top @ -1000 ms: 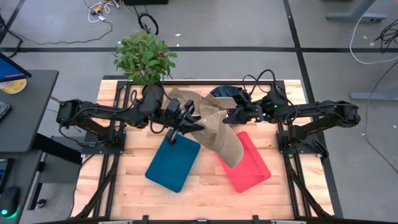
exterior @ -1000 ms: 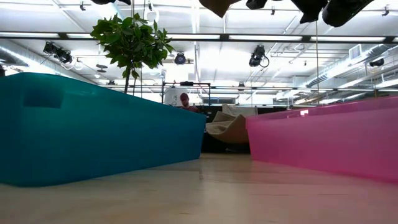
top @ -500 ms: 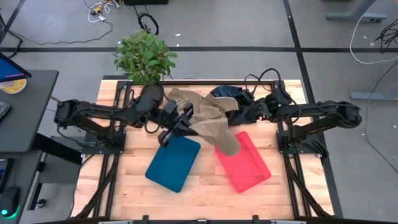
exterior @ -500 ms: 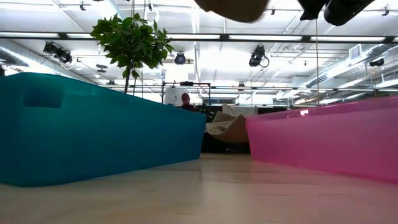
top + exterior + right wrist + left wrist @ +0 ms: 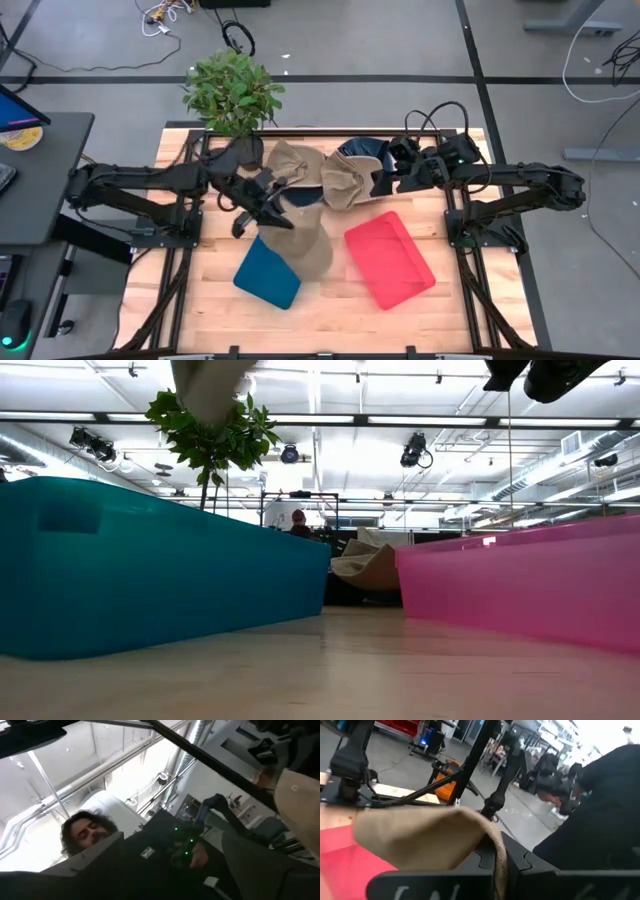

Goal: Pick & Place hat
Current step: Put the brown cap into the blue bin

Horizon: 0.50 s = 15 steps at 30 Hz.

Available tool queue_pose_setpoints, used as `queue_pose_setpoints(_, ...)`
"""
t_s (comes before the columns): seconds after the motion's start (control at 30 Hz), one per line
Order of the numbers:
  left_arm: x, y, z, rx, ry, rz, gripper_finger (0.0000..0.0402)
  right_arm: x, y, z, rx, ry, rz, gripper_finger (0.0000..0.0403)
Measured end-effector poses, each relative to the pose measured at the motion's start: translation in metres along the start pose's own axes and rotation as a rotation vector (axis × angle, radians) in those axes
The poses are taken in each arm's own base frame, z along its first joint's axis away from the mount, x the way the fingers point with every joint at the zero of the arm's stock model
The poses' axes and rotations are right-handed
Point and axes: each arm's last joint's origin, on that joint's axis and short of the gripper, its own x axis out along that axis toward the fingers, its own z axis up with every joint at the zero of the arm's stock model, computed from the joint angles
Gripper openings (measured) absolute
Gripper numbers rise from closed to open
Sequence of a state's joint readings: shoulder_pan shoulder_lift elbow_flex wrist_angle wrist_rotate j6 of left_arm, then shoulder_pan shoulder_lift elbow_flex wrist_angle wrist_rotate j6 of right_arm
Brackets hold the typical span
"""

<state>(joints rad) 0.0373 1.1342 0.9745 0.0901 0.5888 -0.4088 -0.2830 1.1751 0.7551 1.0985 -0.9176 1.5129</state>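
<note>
My left gripper [image 5: 268, 207] is shut on a tan hat [image 5: 308, 245], which hangs over the far right end of the teal bin [image 5: 262, 280]. In the low view the hat [image 5: 210, 385] shows high above that bin [image 5: 150, 570]. My right gripper [image 5: 383, 183] is open and empty, high at the right side of the hat pile [image 5: 345, 180] at the far middle of the table. The pile holds tan hats and a dark blue one [image 5: 360, 150] and rests on the tabletop. My left gripper pinches the tan hat between its two fingers at a curved edge [image 5: 499, 851] of the cloth. The rest of the hat [image 5: 420, 840] spreads out past the fingers. The hat hangs below the gripper, lifted clear of the table and the bins.
A red bin [image 5: 395, 262] lies right of the teal one, with bare wood between and in front of them. A potted plant [image 5: 232, 92] stands at the table's far left corner. A person [image 5: 85, 832] shows beyond the table.
My left gripper has gone toward the table's left and near edges with the tan hat. The hat has swung from over the red bin's far end to over the teal bin, away from my right gripper, which has drawn back a little toward the right.
</note>
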Motion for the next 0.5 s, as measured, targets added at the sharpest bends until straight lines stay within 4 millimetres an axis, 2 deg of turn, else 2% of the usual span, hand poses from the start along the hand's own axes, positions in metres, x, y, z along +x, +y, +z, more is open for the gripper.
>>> queue_pose_setpoints(0.2,-0.009,-0.005,-0.01,0.052,0.113,0.008,0.0006,-0.006,-0.011,0.004,-0.011,-0.015,-0.086,0.0329)
queue_pose_setpoints(0.5,-0.013,0.0,-0.034,-0.061,0.337,0.01,0.0006,-0.007,-0.027,-0.001,0.026,0.003,-0.203,0.0322)
